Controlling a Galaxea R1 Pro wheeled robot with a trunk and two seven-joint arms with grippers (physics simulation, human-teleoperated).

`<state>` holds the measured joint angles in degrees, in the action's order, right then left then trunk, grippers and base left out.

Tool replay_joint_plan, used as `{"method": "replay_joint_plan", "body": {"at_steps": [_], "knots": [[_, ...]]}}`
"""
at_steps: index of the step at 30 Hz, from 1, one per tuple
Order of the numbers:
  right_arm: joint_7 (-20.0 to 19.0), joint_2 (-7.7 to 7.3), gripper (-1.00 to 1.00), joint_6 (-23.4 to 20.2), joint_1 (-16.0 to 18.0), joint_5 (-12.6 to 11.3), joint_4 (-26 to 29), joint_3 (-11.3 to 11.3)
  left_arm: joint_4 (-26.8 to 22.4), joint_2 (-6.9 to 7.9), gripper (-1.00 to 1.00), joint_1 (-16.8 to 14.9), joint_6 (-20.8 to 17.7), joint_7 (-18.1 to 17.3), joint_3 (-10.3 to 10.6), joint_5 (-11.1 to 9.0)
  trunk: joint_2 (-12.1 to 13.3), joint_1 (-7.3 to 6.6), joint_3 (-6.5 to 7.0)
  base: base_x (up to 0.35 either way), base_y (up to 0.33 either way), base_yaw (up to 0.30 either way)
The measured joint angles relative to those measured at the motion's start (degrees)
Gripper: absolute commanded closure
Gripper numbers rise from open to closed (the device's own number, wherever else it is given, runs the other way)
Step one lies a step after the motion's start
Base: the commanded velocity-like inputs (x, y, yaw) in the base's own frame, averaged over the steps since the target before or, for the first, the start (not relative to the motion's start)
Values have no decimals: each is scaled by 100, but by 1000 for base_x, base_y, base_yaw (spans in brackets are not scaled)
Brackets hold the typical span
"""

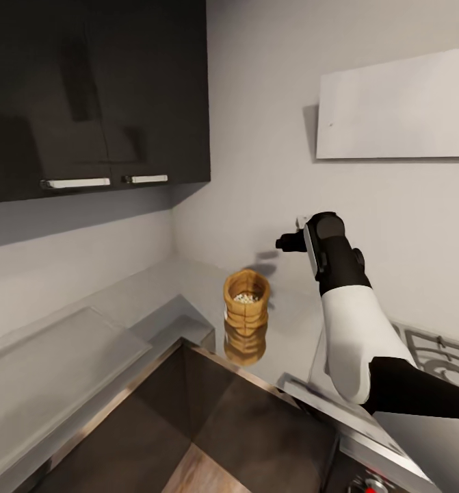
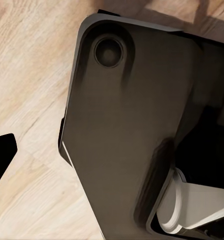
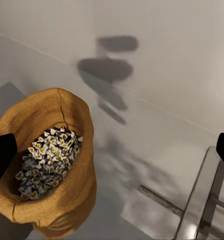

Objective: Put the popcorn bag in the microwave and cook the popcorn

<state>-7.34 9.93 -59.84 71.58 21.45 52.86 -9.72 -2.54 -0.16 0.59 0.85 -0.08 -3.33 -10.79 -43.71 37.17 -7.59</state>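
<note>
I see the popcorn bag (image 1: 246, 302) upright on the countertop (image 1: 154, 287), near its inner corner by the front edge, pale popcorn (image 1: 246, 298) in its mouth. My right gripper (image 1: 289, 242) hangs above the counter btwn bag & back wall, fingers (image 3: 1, 157) spread wide, gripping nothing. Gas hob (image 1: 431, 352) sits just right of the arm; dark cabinets (image 1: 92, 89) overhead. Left gripper: can't tell its state; that cam looks at the robot base (image 2: 127, 130) over wood floor (image 2: 26, 65).
</note>
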Motion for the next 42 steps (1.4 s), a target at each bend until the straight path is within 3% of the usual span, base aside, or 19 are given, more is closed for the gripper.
{"method": "replay_joint_plan", "body": {"at_steps": [8,15,42], "knots": [[-5,0,-100,0,0,-1,-198,9,0,0,-100,0,7,0,-6,-3,0,2,0,18,3,0],[-1,0,-100,0,0,-5,-819,19,0,0,-100,0,7,0,-44,-23,0,2,0,0,0,0],[135,-1,-100,0,0,47,-783,-12,0,0,-100,0,4,0,-8,-26,0,1,0,39,49,0]]}}
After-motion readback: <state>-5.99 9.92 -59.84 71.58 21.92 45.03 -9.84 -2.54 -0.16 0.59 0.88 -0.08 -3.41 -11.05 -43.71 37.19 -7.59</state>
